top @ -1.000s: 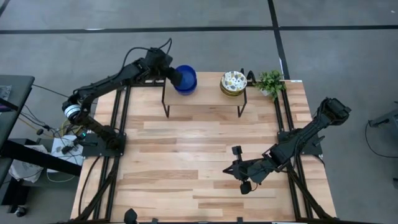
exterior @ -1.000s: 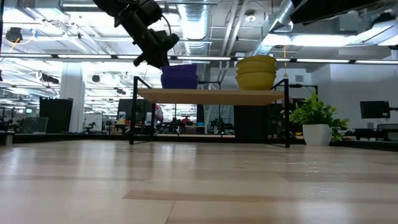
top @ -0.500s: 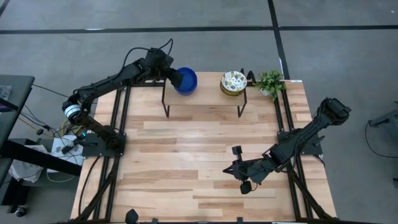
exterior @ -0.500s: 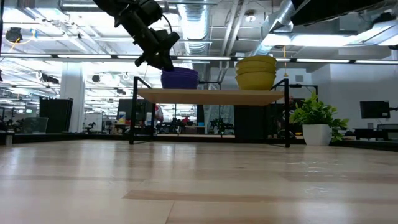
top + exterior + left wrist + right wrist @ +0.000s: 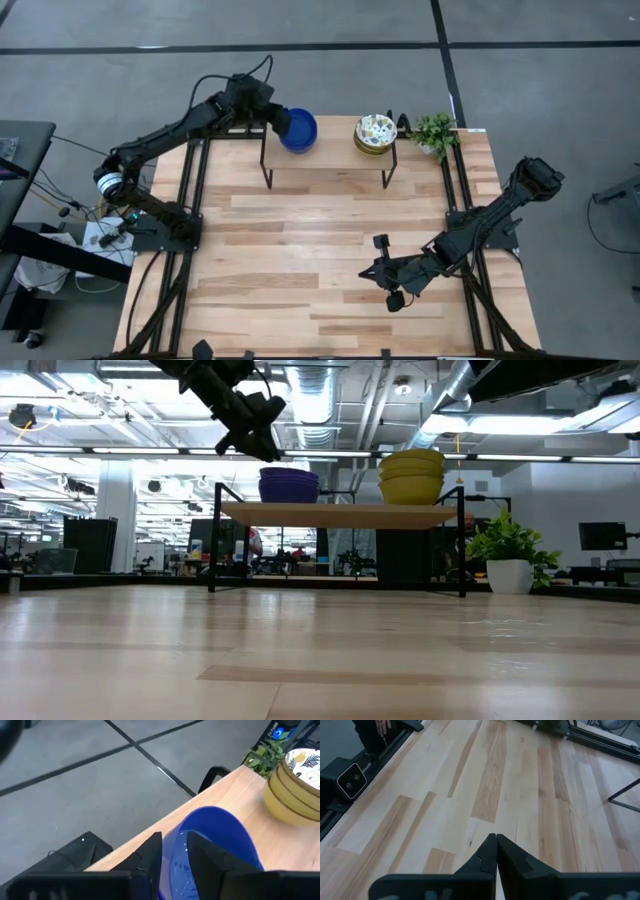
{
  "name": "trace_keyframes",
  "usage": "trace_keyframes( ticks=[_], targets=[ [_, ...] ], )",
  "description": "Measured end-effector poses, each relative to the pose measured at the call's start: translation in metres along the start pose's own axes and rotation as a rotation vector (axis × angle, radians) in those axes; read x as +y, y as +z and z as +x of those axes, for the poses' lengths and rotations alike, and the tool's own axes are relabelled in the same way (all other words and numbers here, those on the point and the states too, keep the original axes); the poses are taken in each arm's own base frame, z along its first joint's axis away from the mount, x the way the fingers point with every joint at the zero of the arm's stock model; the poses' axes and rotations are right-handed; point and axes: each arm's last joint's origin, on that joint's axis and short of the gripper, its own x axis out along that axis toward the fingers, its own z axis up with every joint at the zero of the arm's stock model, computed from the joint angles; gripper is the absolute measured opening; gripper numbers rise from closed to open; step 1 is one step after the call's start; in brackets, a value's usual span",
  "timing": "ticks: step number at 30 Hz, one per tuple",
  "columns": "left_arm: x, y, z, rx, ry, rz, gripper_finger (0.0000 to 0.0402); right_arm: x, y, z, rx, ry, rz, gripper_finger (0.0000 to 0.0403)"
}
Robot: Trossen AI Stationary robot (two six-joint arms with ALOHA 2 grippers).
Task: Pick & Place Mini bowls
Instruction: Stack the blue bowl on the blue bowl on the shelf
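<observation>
A stack of cobalt blue mini bowls [image 5: 300, 130] [image 5: 289, 485] [image 5: 215, 845] sits on the left part of a small raised wooden shelf [image 5: 330, 160] at the table's far edge. A stack of cream floral bowls [image 5: 375, 133] [image 5: 411, 475] [image 5: 295, 785] sits on the shelf's right part. My left gripper [image 5: 280, 122] [image 5: 268, 452] [image 5: 172, 840] is open just above the blue stack's left rim, with one finger over the inside and one over the outside. My right gripper [image 5: 370, 272] [image 5: 496, 845] is shut and waits low over the table's near right part.
A small green potted plant [image 5: 435, 130] [image 5: 510, 550] stands at the far right corner beside the shelf. The shelf rests on thin black legs [image 5: 212, 550]. Bare wooden tabletop [image 5: 320, 240] spreads between the shelf and the right arm.
My left gripper has risen off the blue stack's left rim. The top blue bowl, which stood higher on the stack a second ago, has settled down level into it. My right arm has kept still.
</observation>
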Motion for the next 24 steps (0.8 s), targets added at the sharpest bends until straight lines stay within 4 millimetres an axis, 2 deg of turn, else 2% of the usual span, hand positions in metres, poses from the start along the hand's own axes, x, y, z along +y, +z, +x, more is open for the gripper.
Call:
trace_keyframes(
  ticks=[15, 24],
  targets=[
    [-0.001, -0.008, 0.015, 0.060, 0.005, 0.040, 0.0064, 0.000, 0.000, 0.000, 0.001, 0.000, 0.008, 0.0001],
    [-0.001, -0.010, 0.015, 0.079, 0.008, 0.037, 0.0009, 0.000, 0.000, 0.000, 0.001, 0.000, 0.008, 0.0001]
  ],
)
